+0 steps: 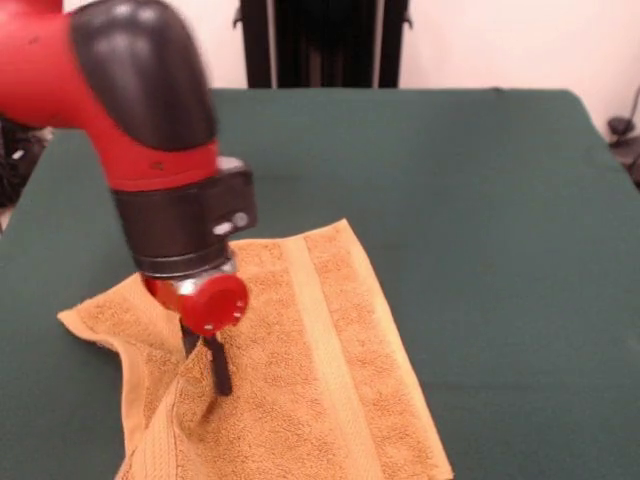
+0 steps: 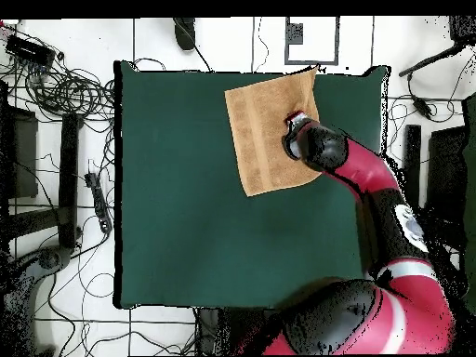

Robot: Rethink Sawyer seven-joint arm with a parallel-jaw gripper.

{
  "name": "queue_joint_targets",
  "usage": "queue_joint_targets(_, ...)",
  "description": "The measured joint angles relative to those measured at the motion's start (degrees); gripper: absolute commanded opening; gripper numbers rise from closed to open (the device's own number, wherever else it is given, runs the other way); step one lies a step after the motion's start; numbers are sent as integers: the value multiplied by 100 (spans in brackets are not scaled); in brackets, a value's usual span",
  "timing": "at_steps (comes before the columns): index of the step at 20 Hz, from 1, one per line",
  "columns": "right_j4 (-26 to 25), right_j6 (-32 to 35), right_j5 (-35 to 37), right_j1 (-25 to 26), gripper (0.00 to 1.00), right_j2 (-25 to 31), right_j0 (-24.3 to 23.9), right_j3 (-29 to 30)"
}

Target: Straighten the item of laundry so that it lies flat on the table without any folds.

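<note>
green table [image 1: 480, 200] | towel [image 1: 340, 370] at near edge, directly under gripper [image 1: 205, 362] | gripper narrow, pinching towel fold

A glossy red arm [image 1: 60, 80] with black rounded joint covers, a black wrist block and a red round knob [image 1: 213, 302].

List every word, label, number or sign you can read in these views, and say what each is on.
No text can be read in either view.
The white mark on the arm's red link shows no legible characters.
The towel, the table and the hand carry no writing.
</note>
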Motion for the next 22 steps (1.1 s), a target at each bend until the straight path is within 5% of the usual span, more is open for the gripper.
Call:
queue_joint_targets(4, -168, 111, -657, 114, 100, -1756, 1445, -291)
queue_joint_targets(8, -202, 173, -1061, 224, 100, -2801, 2162, -354)
queue_joint_targets(12, -207, 173, -1157, 193, 100, -3143, 2194, -361)
queue_joint_targets(22, -240, 174, -1156, -495, 100, -3240, 1169, -349)
